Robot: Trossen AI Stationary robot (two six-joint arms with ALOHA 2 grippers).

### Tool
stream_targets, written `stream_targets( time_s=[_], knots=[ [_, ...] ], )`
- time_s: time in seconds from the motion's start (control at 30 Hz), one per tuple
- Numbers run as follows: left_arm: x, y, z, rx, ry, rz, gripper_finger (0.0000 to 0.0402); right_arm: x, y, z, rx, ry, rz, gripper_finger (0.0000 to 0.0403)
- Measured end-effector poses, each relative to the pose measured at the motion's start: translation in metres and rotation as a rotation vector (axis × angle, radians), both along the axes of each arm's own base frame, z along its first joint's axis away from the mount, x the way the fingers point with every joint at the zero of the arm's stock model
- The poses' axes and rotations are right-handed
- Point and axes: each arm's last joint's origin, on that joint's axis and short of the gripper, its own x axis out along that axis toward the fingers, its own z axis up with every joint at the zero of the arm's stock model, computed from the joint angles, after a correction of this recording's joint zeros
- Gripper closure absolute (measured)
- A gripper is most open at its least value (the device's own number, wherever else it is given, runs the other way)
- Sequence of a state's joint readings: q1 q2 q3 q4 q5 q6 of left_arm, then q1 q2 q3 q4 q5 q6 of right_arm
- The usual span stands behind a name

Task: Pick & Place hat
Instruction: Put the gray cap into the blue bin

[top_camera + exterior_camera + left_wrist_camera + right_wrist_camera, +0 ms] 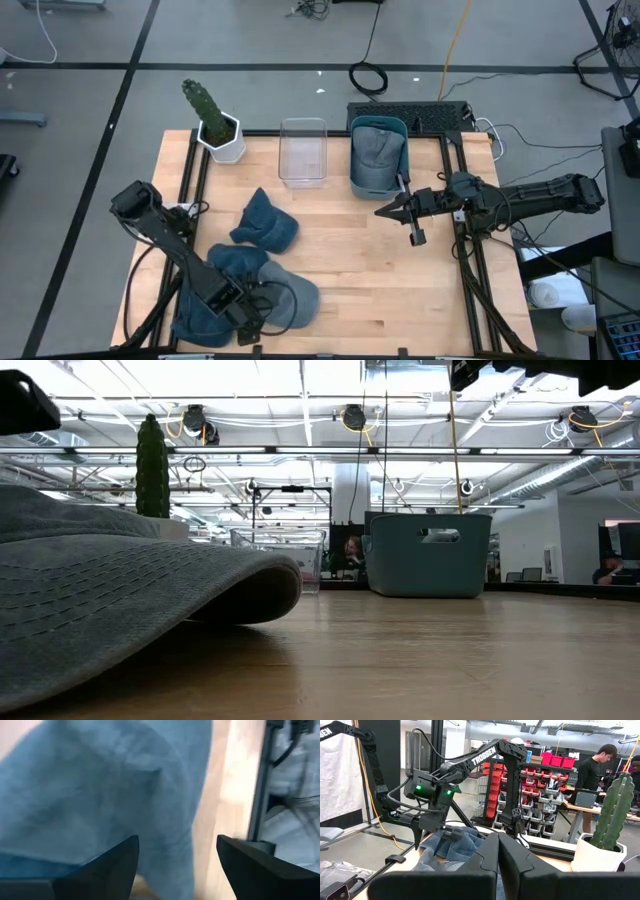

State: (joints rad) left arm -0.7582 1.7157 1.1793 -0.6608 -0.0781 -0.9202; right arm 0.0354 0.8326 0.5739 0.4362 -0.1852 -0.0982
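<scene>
- High view: we see the left tool (252, 318) low over a pile of blue-grey hats (262, 290) at the near left of the wooden desk (360, 280). One more hat (266, 222) lies apart, nearer the middle. The right tool (385, 211) hangs above the desk just in front of the teal bin (377, 152), which holds a grey hat (374, 150). A clear box (303, 151) and a potted cactus (212, 117) stand along the far edge.
- Low view: we find a grey hat brim (120, 600) filling the near left; the teal bin (428, 554), the clear box (290, 546) and the cactus (152, 465) stand behind it.
- Left wrist view: the left tool's fingers (117, 865) are spread, released, with blue hat cloth (100, 795) just beyond them; we cannot tell whether they touch it.
- Right wrist view: the right tool's fingers (490, 860) are pressed together, clenched on nothing. Across the desk we see the left arm (470, 765) over the hats and the cactus (612, 815); a person (592, 770) stands in the room behind.
</scene>
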Motion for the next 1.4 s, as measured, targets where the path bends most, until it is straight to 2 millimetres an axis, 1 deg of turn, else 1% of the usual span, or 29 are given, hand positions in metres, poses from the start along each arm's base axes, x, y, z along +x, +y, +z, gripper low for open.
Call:
stream_targets(
  time_s=[0.1,0.57,0.73,1.4],
  knots=[
    [-0.002,0.001,-0.007,-0.006,0.0,0.005,0.0128,0.0,0.0,0.0,0.0,0.0,0.0,0.0403],
    [-0.011,0.008,-0.023,0.003,0.073,0.061,0.0128,0.0,0.0,0.0,0.0,0.001,0.0,0.0403],
    [-0.011,0.008,-0.024,0.015,0.067,0.037,0.0128,0.0,0.0,0.0,0.0,0.002,0.0,0.0403],
    [-0.011,0.008,-0.024,0.031,0.052,0.038,0.0129,0.0,0.0,0.0,0.0,0.003,0.0,0.0403]
  ],
)
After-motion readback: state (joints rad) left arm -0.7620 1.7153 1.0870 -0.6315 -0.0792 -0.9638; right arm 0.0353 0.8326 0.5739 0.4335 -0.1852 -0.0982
